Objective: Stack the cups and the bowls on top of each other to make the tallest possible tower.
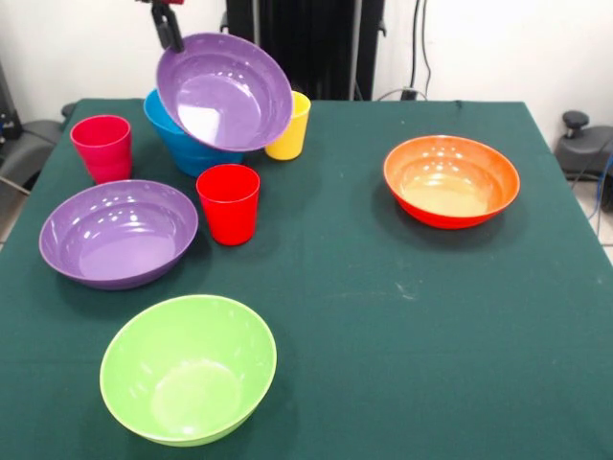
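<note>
I had only the front view. The camera sat across the table from the robot, raised and tilted down, facing its pedestal at the top edge. It stood close enough that the green cloth filled nearly the whole frame, its near edge cut off at the bottom. The gripper showed just at the top edge, left of the pedestal; everything on the table lay below it, toward the camera. No second view was there to overlap with it.
</note>
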You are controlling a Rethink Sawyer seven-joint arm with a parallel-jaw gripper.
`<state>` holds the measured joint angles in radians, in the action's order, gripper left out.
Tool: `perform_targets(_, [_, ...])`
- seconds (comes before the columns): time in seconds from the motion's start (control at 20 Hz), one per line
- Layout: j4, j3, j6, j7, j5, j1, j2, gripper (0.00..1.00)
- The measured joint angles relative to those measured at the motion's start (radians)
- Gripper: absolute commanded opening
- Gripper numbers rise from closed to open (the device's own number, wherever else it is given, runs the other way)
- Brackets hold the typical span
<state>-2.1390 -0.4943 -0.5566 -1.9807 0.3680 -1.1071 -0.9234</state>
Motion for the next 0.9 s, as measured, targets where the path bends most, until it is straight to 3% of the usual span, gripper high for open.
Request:
perform_targets(0.5, [0.053,-0.045,-0.032,0.000,0.015,-0.031,0.045,0.00])
perform_targets(0.9, [0.015,-0.081,-0.031,0.000,0.014,-0.071,-0.020,0.00])
